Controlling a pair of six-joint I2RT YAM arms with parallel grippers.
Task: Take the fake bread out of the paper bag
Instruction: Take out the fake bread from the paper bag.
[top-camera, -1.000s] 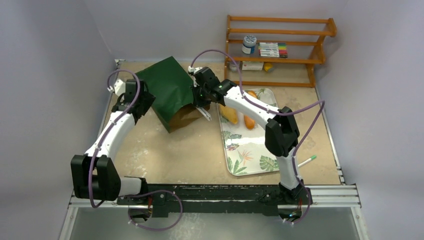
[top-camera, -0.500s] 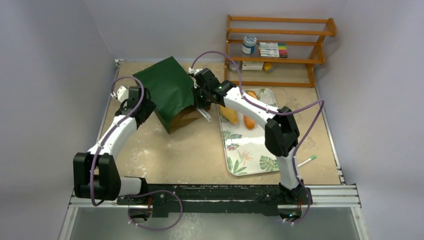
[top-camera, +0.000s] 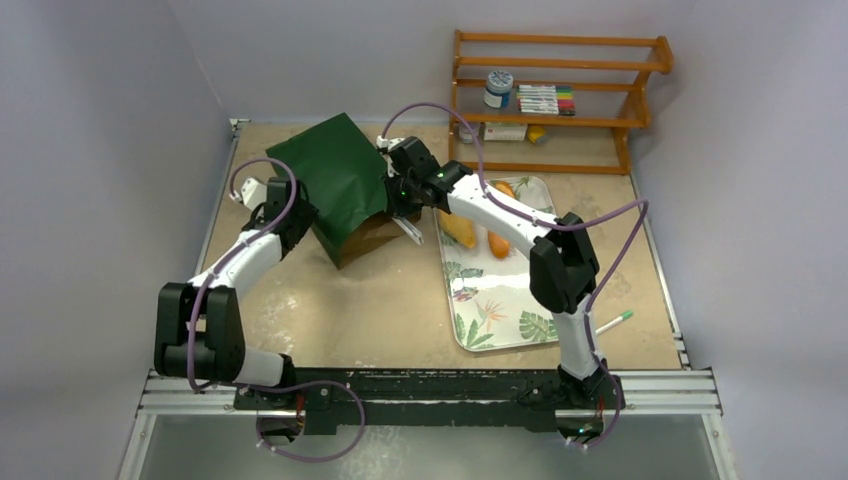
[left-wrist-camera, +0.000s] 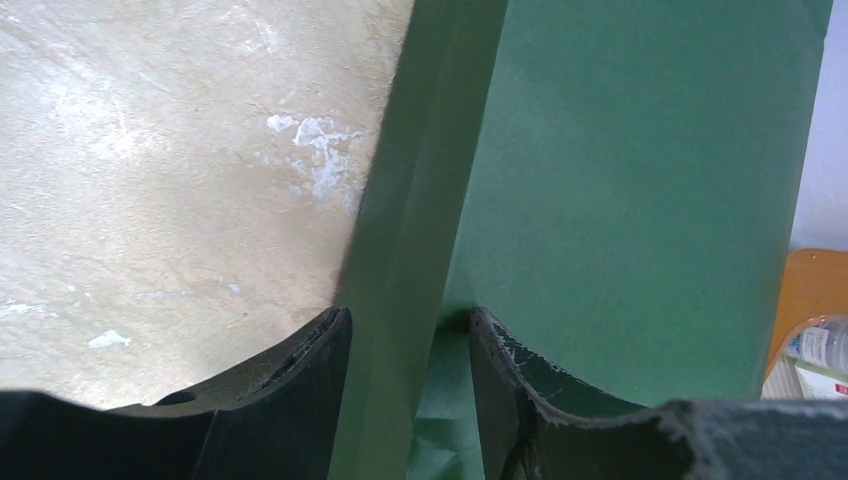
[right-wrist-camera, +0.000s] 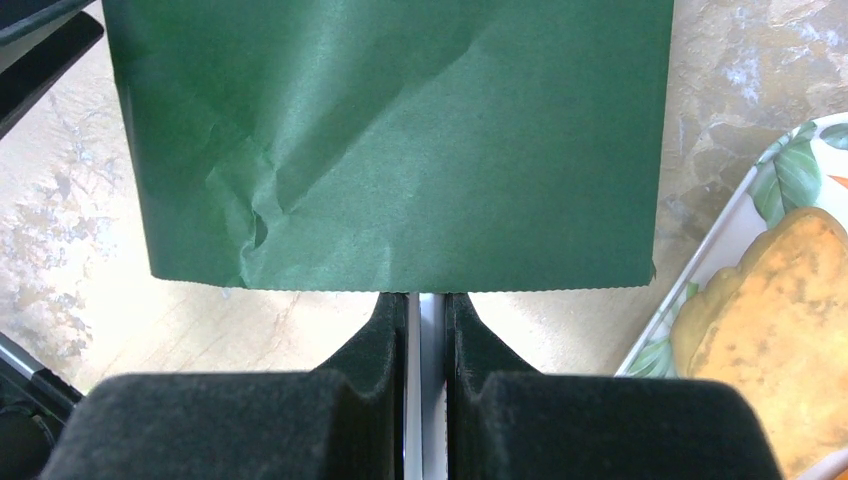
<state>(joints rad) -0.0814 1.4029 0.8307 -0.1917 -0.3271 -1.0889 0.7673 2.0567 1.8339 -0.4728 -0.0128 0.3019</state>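
The dark green paper bag (top-camera: 335, 180) lies on its side at the back of the table, its brown mouth (top-camera: 368, 235) facing the front. My left gripper (top-camera: 293, 215) (left-wrist-camera: 408, 320) is at the bag's left edge, jaws partly open and straddling a fold of the bag (left-wrist-camera: 420, 200). My right gripper (top-camera: 398, 205) (right-wrist-camera: 427, 295) is shut at the mouth on a thin white strip, its tips under the green serrated rim (right-wrist-camera: 400, 150). Three golden-orange loaves (top-camera: 458, 228) (top-camera: 498, 243) lie on the leaf-patterned tray (top-camera: 500, 310); one shows in the right wrist view (right-wrist-camera: 775, 330). Any bread inside the bag is hidden.
A wooden shelf (top-camera: 560, 100) stands at the back right with a jar, markers and small boxes. A green-tipped pen (top-camera: 612, 322) lies right of the tray. The tray's rim (right-wrist-camera: 700, 300) is close to the bag's mouth.
My left gripper has moved down at the bag's left edge, onto its fold. The bag and the right arm have stayed in place.
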